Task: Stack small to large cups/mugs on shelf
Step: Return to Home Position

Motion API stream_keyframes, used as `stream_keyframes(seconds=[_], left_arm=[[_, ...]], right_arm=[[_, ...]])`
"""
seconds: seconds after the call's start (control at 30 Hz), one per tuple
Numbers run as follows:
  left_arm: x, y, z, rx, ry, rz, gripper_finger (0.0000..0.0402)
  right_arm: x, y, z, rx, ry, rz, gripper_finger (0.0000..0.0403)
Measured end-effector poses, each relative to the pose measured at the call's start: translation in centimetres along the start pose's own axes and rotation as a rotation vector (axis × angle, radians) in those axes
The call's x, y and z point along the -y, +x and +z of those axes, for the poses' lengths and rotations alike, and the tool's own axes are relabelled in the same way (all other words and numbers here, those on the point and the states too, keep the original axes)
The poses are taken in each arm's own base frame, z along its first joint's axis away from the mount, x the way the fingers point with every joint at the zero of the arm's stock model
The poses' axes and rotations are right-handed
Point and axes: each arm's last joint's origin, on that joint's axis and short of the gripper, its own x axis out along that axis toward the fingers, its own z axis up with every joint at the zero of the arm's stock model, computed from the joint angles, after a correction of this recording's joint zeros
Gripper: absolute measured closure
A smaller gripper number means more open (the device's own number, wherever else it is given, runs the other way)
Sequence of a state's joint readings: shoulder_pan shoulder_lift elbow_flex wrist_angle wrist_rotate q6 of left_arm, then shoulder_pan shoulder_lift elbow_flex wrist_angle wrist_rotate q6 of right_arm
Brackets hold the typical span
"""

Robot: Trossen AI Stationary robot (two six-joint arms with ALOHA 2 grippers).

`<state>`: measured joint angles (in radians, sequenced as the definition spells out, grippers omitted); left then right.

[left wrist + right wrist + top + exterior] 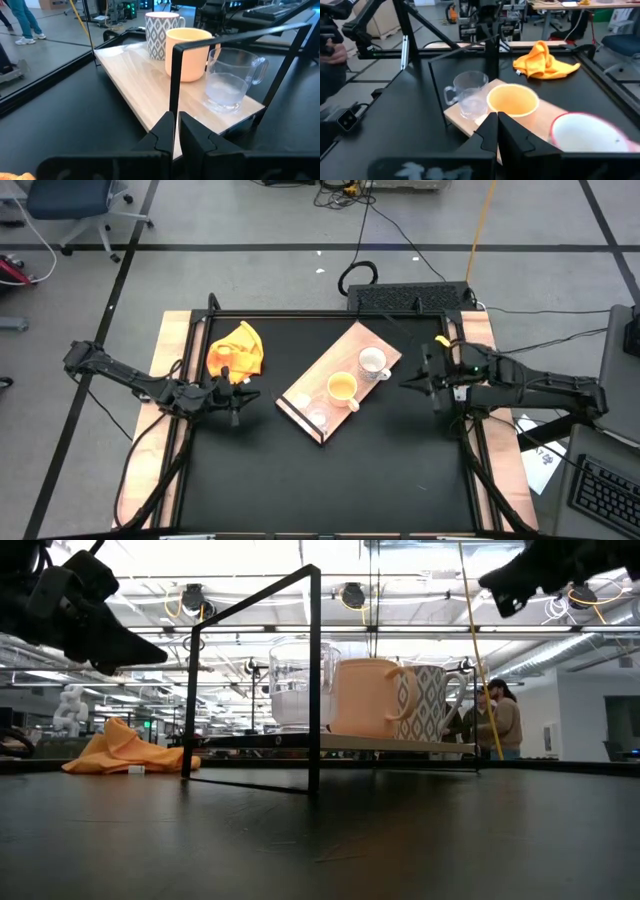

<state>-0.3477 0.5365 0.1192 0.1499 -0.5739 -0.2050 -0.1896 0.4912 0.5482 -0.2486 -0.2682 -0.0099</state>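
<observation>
Black tabletop [300,480], seen from above. Left gripper [238,395], centre-left of frame, has its fingers closed together and holds nothing. Right gripper [410,383], centre-right, is likewise closed and empty. Between them, apart from both, the shelf [338,355] runs diagonally through mid-frame. On it, from lower left to upper right, stand the clear glass cup [317,418], yellow-orange mug [343,388] and white mug [372,362]. Yellow cloth [236,350] lies at upper left.

Robotics lab: floor cables [390,230], office chair [70,205], keyboard [605,488].
</observation>
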Motion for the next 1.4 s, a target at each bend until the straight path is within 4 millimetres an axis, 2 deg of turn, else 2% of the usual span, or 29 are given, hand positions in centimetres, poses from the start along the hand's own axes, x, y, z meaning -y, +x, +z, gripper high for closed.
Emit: stream_keyframes(seconds=[0.2,0.33,0.63,0.8,0.97,1.13,1.4], left_arm=[[0.0,0.0,0.2,0.02,-0.012,-0.004,0.0371],[0.1,0.0,0.4,0.033,0.01,-0.006,0.0371],[0.3,-0.2,2.1,0.197,0.118,-0.014,0.0371],[0.3,-0.2,2.0,0.185,0.236,-0.001,0.0371],[-0.3,0.2,2.1,0.186,0.208,0.007,0.0371],[-2.2,0.9,2.4,0.182,0.134,0.143,0.0371],[-3.7,1.3,2.7,0.195,0.109,0.04,0.0371]], right_arm=[[-0.3,1.3,-3.2,0.037,0.021,0.043,0.0403],[-0.4,1.7,-4.7,0.067,0.008,0.063,0.0403],[-0.5,1.7,-6.9,0.086,-0.042,0.069,0.0403],[-0.5,1.5,-7.5,0.098,-0.046,0.069,0.0403],[-0.6,1.3,-7.4,0.126,-0.06,0.068,0.0403],[-0.6,1.2,-7.2,0.149,-0.094,0.066,0.0403],[-0.6,1.2,-7.3,0.14,-0.106,0.065,0.0403]])
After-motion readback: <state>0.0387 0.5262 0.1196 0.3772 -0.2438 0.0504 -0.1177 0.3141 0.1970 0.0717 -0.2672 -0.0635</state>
